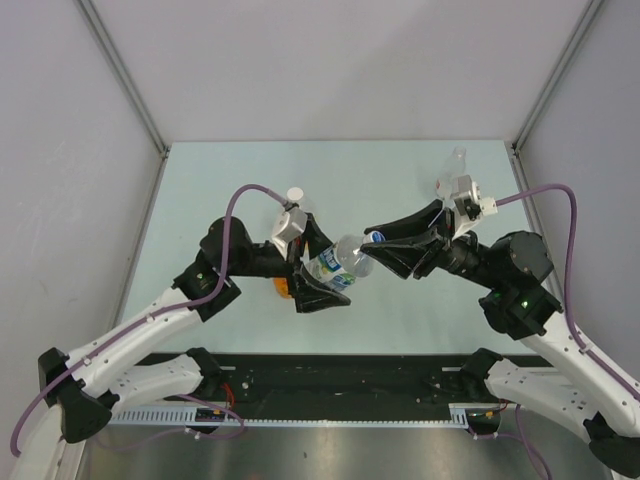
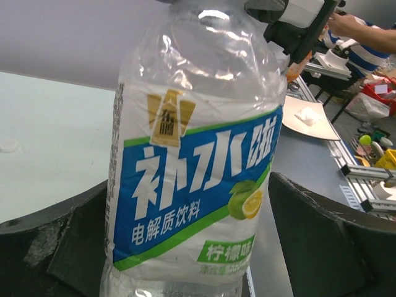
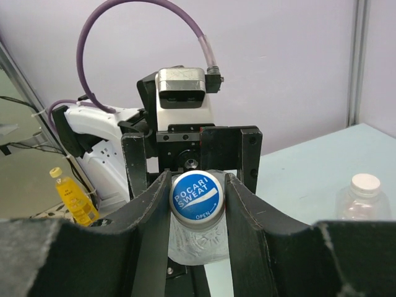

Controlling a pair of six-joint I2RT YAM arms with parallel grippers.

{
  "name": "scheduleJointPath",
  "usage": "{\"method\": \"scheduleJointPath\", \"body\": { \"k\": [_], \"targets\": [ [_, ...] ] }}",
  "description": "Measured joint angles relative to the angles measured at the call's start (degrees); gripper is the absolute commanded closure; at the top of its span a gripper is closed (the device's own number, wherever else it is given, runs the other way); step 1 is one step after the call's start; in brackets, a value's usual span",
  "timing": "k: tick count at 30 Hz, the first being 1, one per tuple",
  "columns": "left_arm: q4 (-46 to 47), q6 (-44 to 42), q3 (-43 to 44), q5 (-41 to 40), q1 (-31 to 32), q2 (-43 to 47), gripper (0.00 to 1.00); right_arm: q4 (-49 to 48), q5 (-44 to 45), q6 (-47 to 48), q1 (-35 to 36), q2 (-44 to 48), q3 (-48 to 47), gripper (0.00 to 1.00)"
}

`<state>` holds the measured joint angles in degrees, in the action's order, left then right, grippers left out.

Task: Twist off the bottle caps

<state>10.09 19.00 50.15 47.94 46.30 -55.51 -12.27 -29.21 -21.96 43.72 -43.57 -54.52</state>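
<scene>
The blue-label bottle [image 1: 332, 266] hangs tilted above the table between my two arms. My left gripper [image 1: 318, 270] stands open around its body [image 2: 192, 185]. The left finger [image 2: 55, 247] lies against the bottle, and a gap shows by the right finger [image 2: 334, 235]. My right gripper [image 3: 197, 198] is shut on the blue cap with a white mark [image 3: 197, 196], also seen from above [image 1: 372, 240]. The cap sits on the bottle's neck. A clear bottle with a white cap [image 1: 294, 194] stands behind the left wrist and shows in the right wrist view [image 3: 364, 195]. A small slim bottle [image 1: 455, 168] stands at the back right.
An orange-yellow thing [image 1: 283, 288] peeks out under the left arm. A yellow bottle [image 3: 71, 199] shows beside that arm in the right wrist view. A small white round thing [image 2: 9, 145] lies on the table. Grey walls close in the table's left, back and right sides.
</scene>
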Motion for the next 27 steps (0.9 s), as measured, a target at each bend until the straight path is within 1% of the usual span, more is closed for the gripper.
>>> {"method": "scheduleJointPath", "body": {
  "k": [7, 9, 12, 13, 15, 16, 18, 19, 22, 24, 25, 26, 27],
  "targets": [
    [0.66, -0.17, 0.0, -4.26, 0.11, 0.02, 0.02, 0.22, 5.88, 0.0, 2.45, 0.02, 0.33, 1.0],
    [1.01, -0.2, 0.0, -4.92, 0.13, 0.02, 0.03, 0.28, 6.84, -0.04, 2.86, 0.02, 0.33, 1.0],
    [1.51, -0.2, 0.0, -5.68, 0.22, 0.0, 0.07, 0.31, 8.13, -0.39, 3.37, 0.0, 0.33, 1.0],
    [1.66, -0.2, -0.02, -5.84, 0.24, 0.0, 0.12, 0.28, 8.39, -0.55, 3.45, -0.02, 0.33, 1.0],
    [2.12, -0.2, -0.11, -5.97, 0.31, -0.11, 0.18, 0.2, 8.68, -1.09, 3.69, -0.11, 0.33, 1.0],
    [2.45, -0.22, -0.24, -6.03, 0.35, -0.17, 0.25, 0.15, 8.83, -1.42, 3.87, -0.17, 0.33, 1.0],
    [2.89, -0.15, -0.44, -5.92, 0.48, -0.22, 0.32, 0.0, 9.16, -1.55, 4.04, -0.26, 0.42, 1.0],
    [3.1, -0.2, -0.57, -5.88, 0.57, -0.2, 0.39, -0.13, 9.35, -1.79, 4.07, -0.33, 0.57, 1.0],
    [3.58, -0.57, -0.83, -5.4, 0.74, -0.2, 0.44, -0.42, 9.44, -2.27, 4.13, -0.48, 0.61, 1.0],
    [4.0, -0.59, -1.01, -5.35, 0.79, -0.2, 0.45, -0.66, 9.42, -2.56, 4.11, -0.61, 0.61, 1.0],
    [4.04, -0.57, -1.07, -5.33, 0.76, -0.2, 0.47, -0.74, 9.44, -2.73, 4.11, -0.7, 0.61, 0.98],
    [4.11, -0.57, -1.11, -5.33, 0.76, -0.2, 0.48, -0.79, 9.46, -2.86, 4.11, -0.74, 0.61, 0.78],
    [4.26, -0.57, -1.22, -5.33, 0.79, -0.13, 0.49, -0.85, 9.44, -3.02, 4.11, -0.79, 0.61, 0.65]
  ]
}}
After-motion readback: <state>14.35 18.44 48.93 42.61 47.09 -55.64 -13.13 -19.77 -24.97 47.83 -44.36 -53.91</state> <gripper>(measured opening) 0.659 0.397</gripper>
